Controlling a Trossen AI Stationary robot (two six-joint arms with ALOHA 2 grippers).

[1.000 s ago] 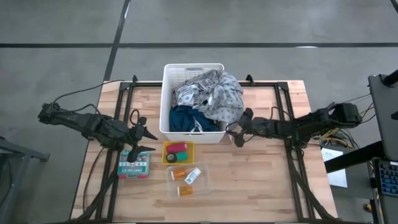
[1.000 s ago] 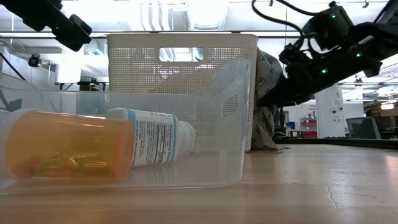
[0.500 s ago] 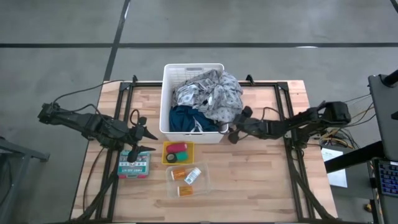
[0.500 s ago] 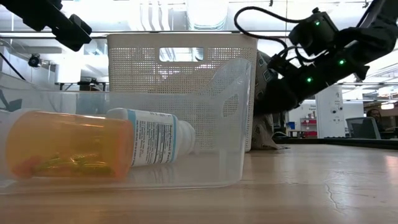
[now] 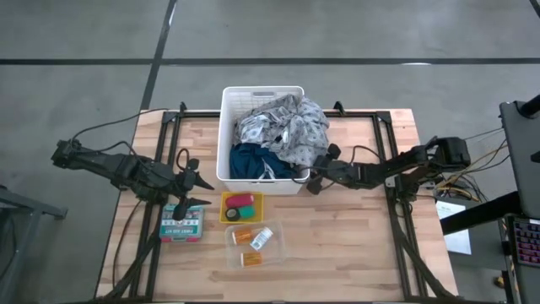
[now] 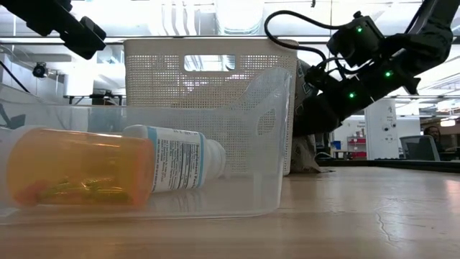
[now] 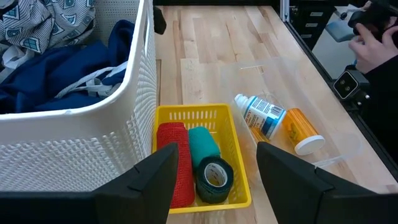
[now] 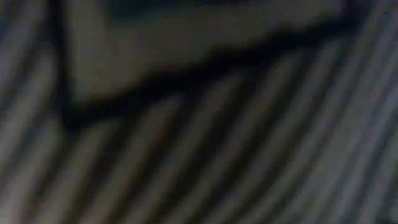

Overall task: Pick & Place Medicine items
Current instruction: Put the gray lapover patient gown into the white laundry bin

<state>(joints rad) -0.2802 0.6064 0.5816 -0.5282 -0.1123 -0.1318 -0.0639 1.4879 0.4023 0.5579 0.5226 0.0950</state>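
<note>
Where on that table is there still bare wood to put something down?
Bare wood lies right of the clear tray, below the right arm, and in the top left corner beside the white basket. The middle is crowded: yellow bin, tray and a box.

The right wrist view is all blur — striped grey fabric, perhaps. The right pincer (image 5: 314,179) tips hide behind the grey patterned cloth (image 5: 291,128) — grip unreadable.

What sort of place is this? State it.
Probably a robotics lab or workshop: a wooden slatted table on a grey concrete floor, ceiling strip lights, and equipment racks behind.
</note>
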